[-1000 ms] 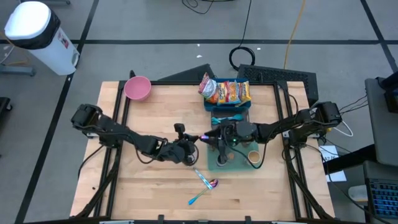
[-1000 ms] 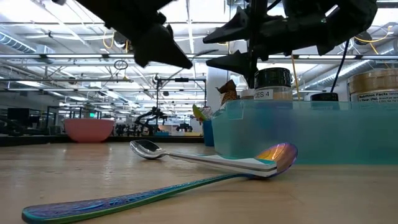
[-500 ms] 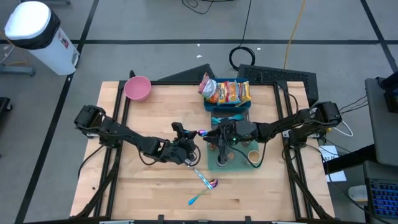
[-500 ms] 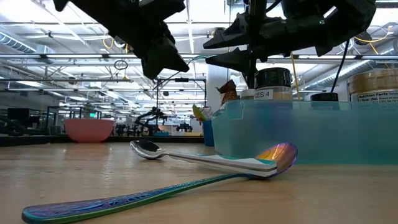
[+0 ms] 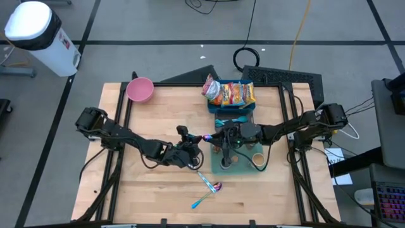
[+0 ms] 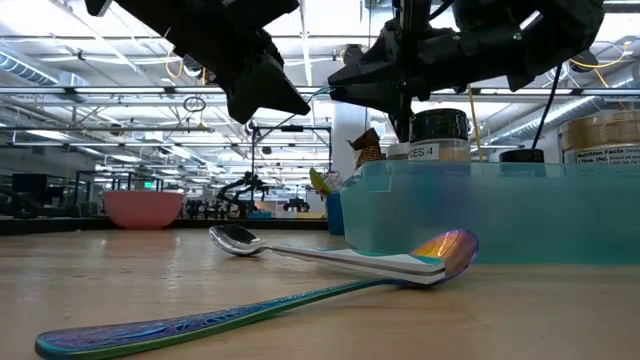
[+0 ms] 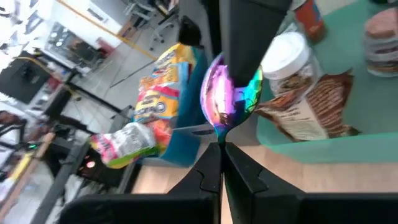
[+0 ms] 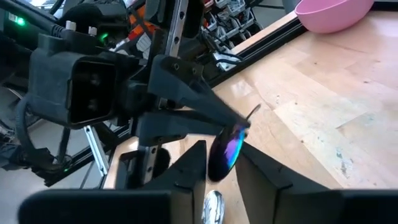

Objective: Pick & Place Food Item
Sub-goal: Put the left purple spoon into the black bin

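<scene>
My left gripper [image 5: 195, 147] hovers above the table's middle, shut on a small iridescent spoon [image 7: 227, 99] whose bowl points at my right gripper [image 5: 214, 140]. The right gripper [image 8: 221, 165] points level toward the table's left and has its two fingers on either side of that bowl [image 8: 226, 151]. In the low view both grippers hang well above the table. The food items are snack bags [image 5: 230, 94] in a blue bin and jars and a brown pouch [image 7: 311, 109] on a teal tray [image 5: 235, 166]. My left gripper pinches the spoon's thin neck [image 7: 222, 138] just behind the bowl between its two fingertips [image 7: 208, 163]. The spoon sticks out past the fingers, lifted clear of the table. My right gripper closes on the spoon's bowl [image 8: 231, 144] from the table's right, level, one finger [image 8: 194, 163] on each side of it.
A long iridescent spoon [image 6: 250, 310] and a silver spoon [image 6: 300, 252] lie crossed on the wood near the teal tray's near left corner. A pink bowl [image 5: 140, 89] stands at the far left. Bare wood lies on the left half.
My right gripper's fingers have drawn together around the spoon's bowl; in the low view the gap between them has narrowed. My left gripper has kept its place, turned a little at the wrist, and stayed shut on the spoon.
</scene>
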Controlling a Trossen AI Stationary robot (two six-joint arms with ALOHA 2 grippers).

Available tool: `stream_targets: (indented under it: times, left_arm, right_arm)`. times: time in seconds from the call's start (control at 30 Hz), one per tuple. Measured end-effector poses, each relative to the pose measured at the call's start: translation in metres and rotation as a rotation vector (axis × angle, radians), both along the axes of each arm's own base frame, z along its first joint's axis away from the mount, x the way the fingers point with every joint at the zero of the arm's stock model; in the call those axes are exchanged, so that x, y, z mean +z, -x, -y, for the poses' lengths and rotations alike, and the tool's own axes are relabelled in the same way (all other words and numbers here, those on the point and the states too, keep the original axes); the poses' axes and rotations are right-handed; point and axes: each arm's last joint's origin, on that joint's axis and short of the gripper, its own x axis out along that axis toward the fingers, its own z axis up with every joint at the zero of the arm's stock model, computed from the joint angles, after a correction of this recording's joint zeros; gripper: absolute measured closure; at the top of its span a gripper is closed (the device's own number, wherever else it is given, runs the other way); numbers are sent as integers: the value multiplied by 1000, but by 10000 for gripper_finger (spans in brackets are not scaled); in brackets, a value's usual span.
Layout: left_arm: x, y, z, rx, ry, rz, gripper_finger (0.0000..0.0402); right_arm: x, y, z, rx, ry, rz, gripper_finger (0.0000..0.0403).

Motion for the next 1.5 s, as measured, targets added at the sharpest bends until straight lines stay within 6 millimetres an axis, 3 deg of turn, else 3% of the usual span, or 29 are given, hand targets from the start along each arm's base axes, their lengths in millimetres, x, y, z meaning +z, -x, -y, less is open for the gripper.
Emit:
stream_targets:
  times: [0.2, 0.33, 0.47, 0.7, 0.93, 1.13, 1.37, 1.5]
  left_arm:
    - [0, -1, 1, -34, 12, -11, 386]
    - [0, 0, 3, -42, 18, -7, 386]
    - [4, 3, 10, -51, 56, 30, 354]
    - [22, 13, 19, -51, 172, 143, 245]
    - [17, 16, 23, -119, 242, 79, 173]
    - [10, 12, 10, -85, 325, 54, 159]
    - [9, 7, -7, -56, 414, 66, 158]
    - [9, 5, -12, -76, 467, 58, 158]
  right_arm:
    - [0, 0, 0, 16, 63, -1, 393]
    - [1, 1, -1, 38, 92, -1, 399]
    - [12, 10, -1, 72, 123, -25, 401]
    - [45, 45, 2, -26, 240, -95, 402]
    - [68, 100, 16, -197, 201, -220, 402]
    - [50, 120, 25, -239, 98, -270, 402]
    - [9, 116, 48, -230, -37, -342, 402]
    - [2, 110, 58, -210, -60, -309, 394]
